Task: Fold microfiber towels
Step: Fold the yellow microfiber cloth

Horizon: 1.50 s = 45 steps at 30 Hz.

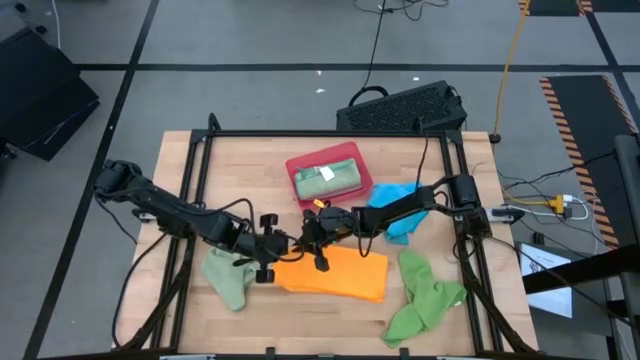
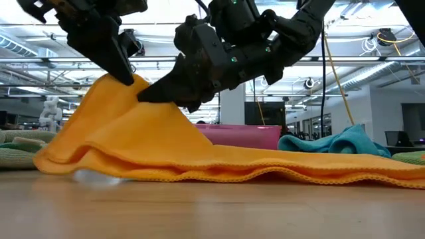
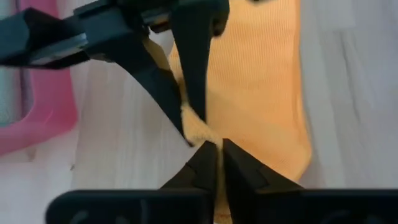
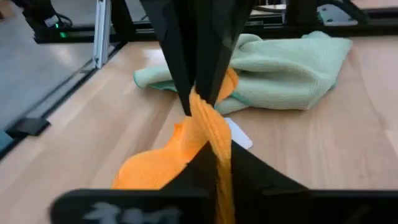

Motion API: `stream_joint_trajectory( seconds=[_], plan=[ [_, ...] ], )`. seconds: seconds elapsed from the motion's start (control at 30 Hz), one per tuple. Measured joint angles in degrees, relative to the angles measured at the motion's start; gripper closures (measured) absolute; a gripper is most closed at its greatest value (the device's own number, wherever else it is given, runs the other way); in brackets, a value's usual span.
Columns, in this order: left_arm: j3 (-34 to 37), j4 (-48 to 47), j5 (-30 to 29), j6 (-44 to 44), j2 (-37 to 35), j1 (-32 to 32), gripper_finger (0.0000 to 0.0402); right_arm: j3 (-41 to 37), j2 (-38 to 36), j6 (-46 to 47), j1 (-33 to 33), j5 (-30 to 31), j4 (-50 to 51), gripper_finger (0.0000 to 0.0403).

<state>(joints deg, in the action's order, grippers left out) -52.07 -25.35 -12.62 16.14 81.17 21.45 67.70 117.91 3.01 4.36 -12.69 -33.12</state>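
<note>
The orange microfiber towel (image 1: 340, 274) lies near the table's front middle, its left end raised into a peak (image 2: 129, 93). My left gripper (image 1: 283, 249) and my right gripper (image 1: 301, 242) meet at that peak, both shut on the cloth. A sage green towel (image 1: 226, 280) lies crumpled at the front left. A bright green towel (image 1: 425, 296) lies at the front right, and a bright blue one (image 1: 400, 212) under the right arm. Another sage green towel (image 1: 328, 179) lies folded in the red tray (image 1: 298, 185). My left gripper pinches the orange towel's raised left end (image 3: 200, 132) between its two fingers, slanting down from the table's left. The cloth is bunched; how many layers, I cannot tell. That end is lifted clear and the rest lies on the table. My right gripper pinches the same raised end (image 4: 210, 134) just beside the left fingers (image 4: 186, 74), coming nearly level from the table's right. A narrow gathered ridge of cloth runs between the two grips. Below them the towel slopes down to the table (image 2: 265, 162).
The red tray stands just behind the two grippers. The sage green towel lies close beside the left arm. A black keyboard-like case (image 1: 405, 108) sits beyond the table's far edge. Bare wood (image 1: 300, 325) shows along the near edge.
</note>
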Motion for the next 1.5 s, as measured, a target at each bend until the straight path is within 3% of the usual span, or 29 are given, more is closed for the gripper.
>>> stream_joint_trajectory(
  seconds=[0.13, 0.43, 0.67, 0.8, 0.97, 1.2, 1.5],
  plan=[
    [0.0, -1.0, -3.1, 8.8, 0.0, 0.5, 0.0336, 0.0, 0.0, -4.0, 0.4, 6.4, 0.1, 0.0391],
    [0.2, -14.0, -20.5, 31.5, 0.2, 10.8, 0.0214, -0.1, -1.1, -9.4, 0.8, 8.5, 5.0, 0.04],
    [6.4, -8.7, -33.0, 44.4, 0.2, 18.4, 0.016, -0.1, -3.6, -13.0, 1.1, 11.5, 9.9, 0.0401],
    [13.1, 2.0, -36.0, 49.2, 0.2, 18.8, 0.0139, -0.1, -4.9, -14.2, 1.1, 11.6, 11.0, 0.0402],
    [20.9, 18.5, -34.3, 46.6, 0.2, 17.1, 0.0122, -0.1, -6.1, -15.1, 1.1, 15.7, 13.6, 0.0402],
    [25.2, 21.9, -31.5, 45.0, 0.2, 13.0, 0.0121, -0.1, -7.6, -17.3, 1.3, 15.7, 16.9, 0.0402],
    [30.9, 35.7, -14.0, 31.5, 0.2, 2.8, 0.0121, -0.1, -8.4, -18.7, 1.4, 15.7, 16.7, 0.0403]
  ],
)
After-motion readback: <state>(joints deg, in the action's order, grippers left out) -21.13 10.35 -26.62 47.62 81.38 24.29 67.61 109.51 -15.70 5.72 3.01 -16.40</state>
